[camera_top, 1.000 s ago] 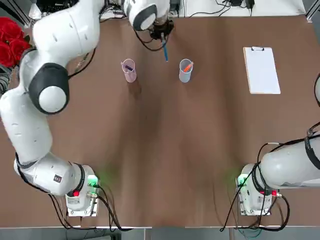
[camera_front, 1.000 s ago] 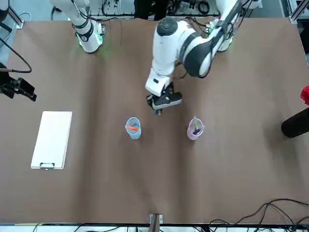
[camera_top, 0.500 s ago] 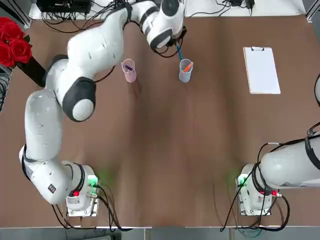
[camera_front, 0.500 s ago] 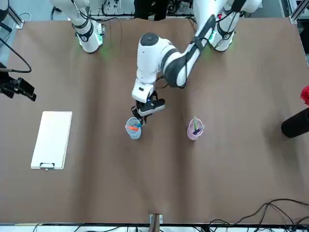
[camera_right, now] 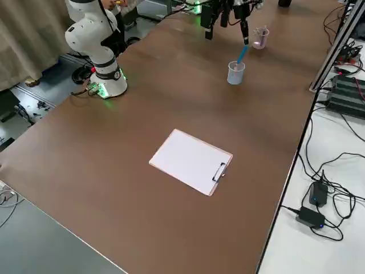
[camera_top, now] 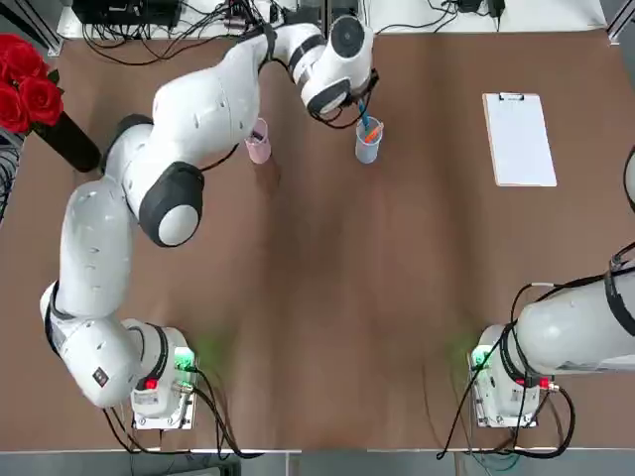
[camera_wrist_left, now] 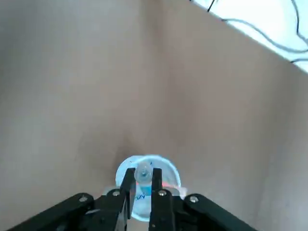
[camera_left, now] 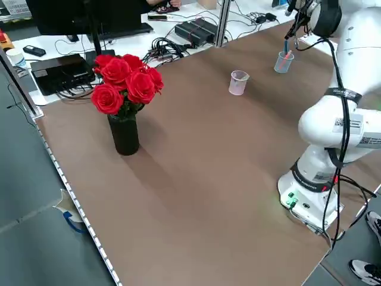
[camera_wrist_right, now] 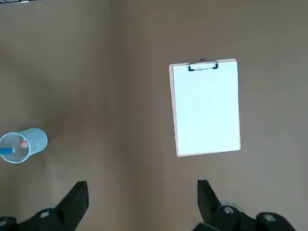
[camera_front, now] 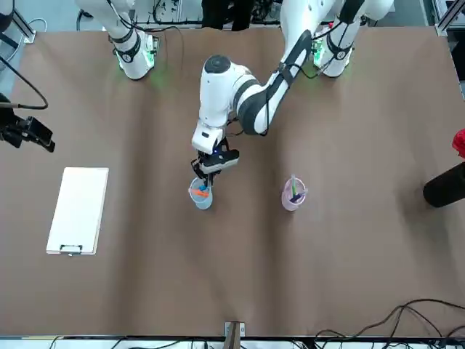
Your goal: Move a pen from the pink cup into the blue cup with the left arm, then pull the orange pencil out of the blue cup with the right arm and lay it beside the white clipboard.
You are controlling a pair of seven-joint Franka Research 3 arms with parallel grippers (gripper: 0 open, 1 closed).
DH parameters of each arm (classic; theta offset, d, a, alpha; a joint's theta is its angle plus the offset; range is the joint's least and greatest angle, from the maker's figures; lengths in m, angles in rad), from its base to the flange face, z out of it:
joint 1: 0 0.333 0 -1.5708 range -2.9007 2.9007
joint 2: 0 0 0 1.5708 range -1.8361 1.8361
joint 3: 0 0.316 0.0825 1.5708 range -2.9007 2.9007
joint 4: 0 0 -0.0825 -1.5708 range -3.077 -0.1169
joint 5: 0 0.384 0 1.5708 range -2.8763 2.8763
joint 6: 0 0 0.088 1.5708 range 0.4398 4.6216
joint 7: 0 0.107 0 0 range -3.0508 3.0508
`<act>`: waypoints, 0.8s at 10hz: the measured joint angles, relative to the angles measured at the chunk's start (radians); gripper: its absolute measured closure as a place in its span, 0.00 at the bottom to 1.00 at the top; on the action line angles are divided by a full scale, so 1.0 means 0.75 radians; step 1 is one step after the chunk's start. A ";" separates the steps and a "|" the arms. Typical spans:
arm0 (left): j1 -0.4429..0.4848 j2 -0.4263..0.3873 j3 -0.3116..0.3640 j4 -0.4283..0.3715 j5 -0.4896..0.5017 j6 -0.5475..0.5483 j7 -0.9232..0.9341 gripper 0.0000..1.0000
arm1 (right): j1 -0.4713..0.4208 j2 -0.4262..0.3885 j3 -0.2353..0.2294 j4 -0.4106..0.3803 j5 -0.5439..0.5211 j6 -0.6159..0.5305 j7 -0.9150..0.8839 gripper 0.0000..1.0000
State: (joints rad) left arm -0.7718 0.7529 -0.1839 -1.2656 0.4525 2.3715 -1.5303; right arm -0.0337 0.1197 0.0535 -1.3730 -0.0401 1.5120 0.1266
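My left gripper [camera_top: 359, 105] is shut on a blue pen [camera_right: 242, 53] and holds it tilted right over the blue cup [camera_top: 368, 144], with the pen's lower end inside the cup's mouth. In the left wrist view the fingers [camera_wrist_left: 129, 185] pinch the pen [camera_wrist_left: 143, 173] above the blue cup [camera_wrist_left: 171, 176]. The orange pencil [camera_top: 373, 131] leans in that same cup. The pink cup [camera_front: 293, 195] stands to the left arm's side, with pens in it. The white clipboard [camera_top: 518, 139] lies flat at the right. My right gripper [camera_wrist_right: 142, 192] hangs open high above the table, near the clipboard [camera_wrist_right: 206, 107].
A black vase of red roses [camera_top: 28, 84] stands at the table's far left corner. Cables and power boxes [camera_right: 313, 200] lie on the white bench past the far edge. The arms' bases [camera_top: 159, 387] sit at the near edge.
The left gripper carried the blue pen to the right, from between the two cups to above the blue cup, and lowered its end into the cup. The right arm stayed still.
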 joint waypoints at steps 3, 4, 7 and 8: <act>-0.034 0.035 0.000 0.001 0.005 0.000 0.000 0.53 | -0.001 0.000 -0.001 0.000 0.000 0.000 0.000 0.00; -0.031 0.033 0.002 0.011 0.006 0.000 0.002 0.37 | -0.001 0.000 -0.001 0.000 0.000 0.000 0.000 0.00; 0.013 -0.037 0.005 0.032 0.006 -0.141 0.019 0.00 | -0.001 0.000 -0.001 0.000 0.000 0.001 0.000 0.00; 0.045 -0.090 0.005 0.031 0.006 -0.249 0.061 0.00 | -0.002 0.000 -0.002 0.000 0.000 0.001 0.000 0.00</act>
State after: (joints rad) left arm -0.7382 0.6852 -0.1805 -1.2420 0.4570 2.1849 -1.4842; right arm -0.0349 0.1197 0.0520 -1.3731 -0.0404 1.5125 0.1266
